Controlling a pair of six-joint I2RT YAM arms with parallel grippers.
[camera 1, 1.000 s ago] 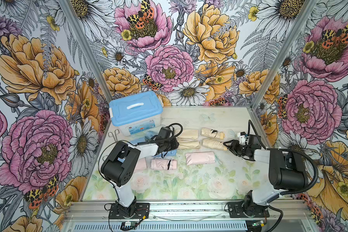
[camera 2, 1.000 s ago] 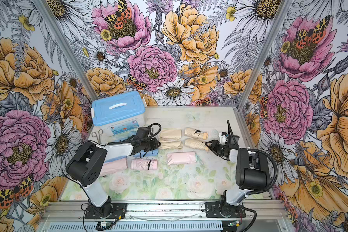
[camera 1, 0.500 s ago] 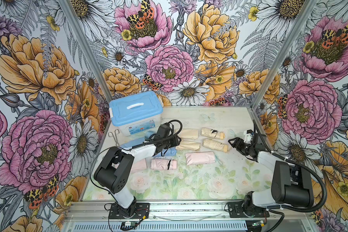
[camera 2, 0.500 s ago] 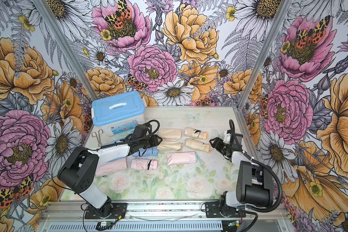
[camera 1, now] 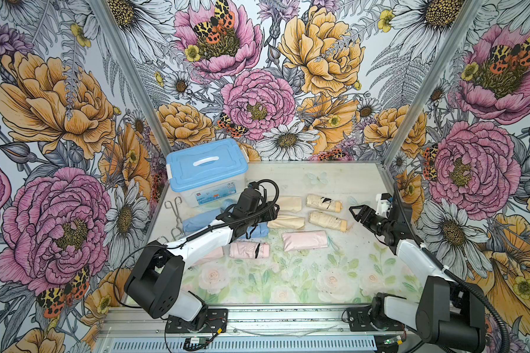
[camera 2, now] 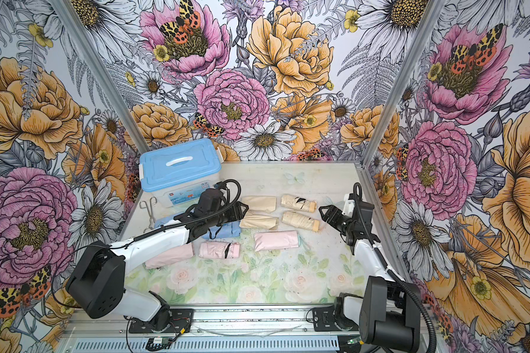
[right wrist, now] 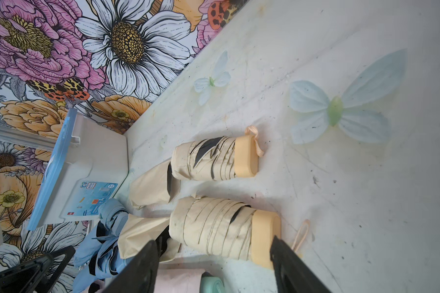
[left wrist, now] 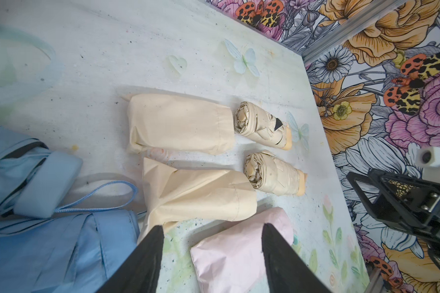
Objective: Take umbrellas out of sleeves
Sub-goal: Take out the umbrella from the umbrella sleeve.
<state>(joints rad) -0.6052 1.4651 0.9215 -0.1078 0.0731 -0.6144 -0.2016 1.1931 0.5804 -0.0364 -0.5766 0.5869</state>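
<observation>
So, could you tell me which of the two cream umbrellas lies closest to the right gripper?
The cream umbrella nearer the robot's base; its handle points at the open right gripper, while its twin lies farther back.

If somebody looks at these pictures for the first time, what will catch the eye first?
The loud floral walls dominate, then the blue-lidded box in the table's far left corner. Mid-table, two bare cream umbrellas lie beside flat cream sleeves, with the left gripper and right gripper open on either side.
</observation>
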